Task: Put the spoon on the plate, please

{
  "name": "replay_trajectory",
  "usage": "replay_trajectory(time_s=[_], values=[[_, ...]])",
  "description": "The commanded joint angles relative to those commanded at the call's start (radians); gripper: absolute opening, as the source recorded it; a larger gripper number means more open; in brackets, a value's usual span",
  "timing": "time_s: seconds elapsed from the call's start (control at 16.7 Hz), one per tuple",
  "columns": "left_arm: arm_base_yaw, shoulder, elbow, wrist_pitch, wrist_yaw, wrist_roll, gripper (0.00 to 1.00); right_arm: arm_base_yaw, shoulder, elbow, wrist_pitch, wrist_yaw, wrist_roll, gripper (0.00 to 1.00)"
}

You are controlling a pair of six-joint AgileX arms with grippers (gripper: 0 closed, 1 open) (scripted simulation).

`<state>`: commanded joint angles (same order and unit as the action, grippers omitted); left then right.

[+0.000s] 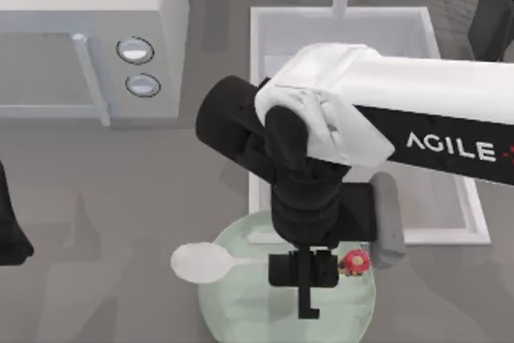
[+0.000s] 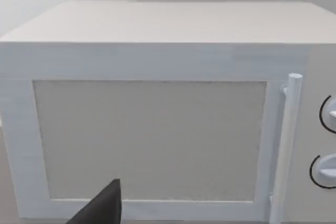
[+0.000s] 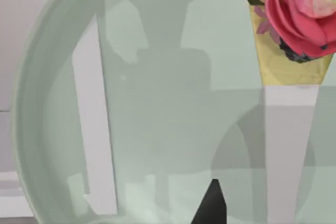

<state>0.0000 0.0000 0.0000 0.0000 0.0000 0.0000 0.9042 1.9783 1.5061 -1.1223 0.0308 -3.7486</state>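
Plate (image 1: pixel 241 311): pale green, on the table just in front of the sink (image 1: pixel 450 234), its far edge overlapping the sink's near rim.
Spoon (image 1: pixel 205 263): lying across the plate, bowl past the plate's left rim, pink ornament (image 1: pixel 356 260) over the plate's right part.
Right gripper (image 1: pixel 309 279): directly above the plate, over the spoon's handle; whether its jaws are spread or pinching, I cannot tell.
Left arm (image 1: pixel 12 222): parked well left of the plate.
Microwave (image 1: pixel 88 30): left of the sink.
Obstruction: the right arm hides the handle's middle.

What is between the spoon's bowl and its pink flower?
In the top view, the right gripper sits over the spoon handle, above the plate.
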Motion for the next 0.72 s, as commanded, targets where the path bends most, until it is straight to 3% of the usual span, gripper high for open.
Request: replay_trajectory(time_s=[0.72], values=[[0.000,0.000,0.000,0.000,0.000,0.000,1.00,-0.056,-0.093,-0.030,-0.044,0.048,0.015,0.00]])
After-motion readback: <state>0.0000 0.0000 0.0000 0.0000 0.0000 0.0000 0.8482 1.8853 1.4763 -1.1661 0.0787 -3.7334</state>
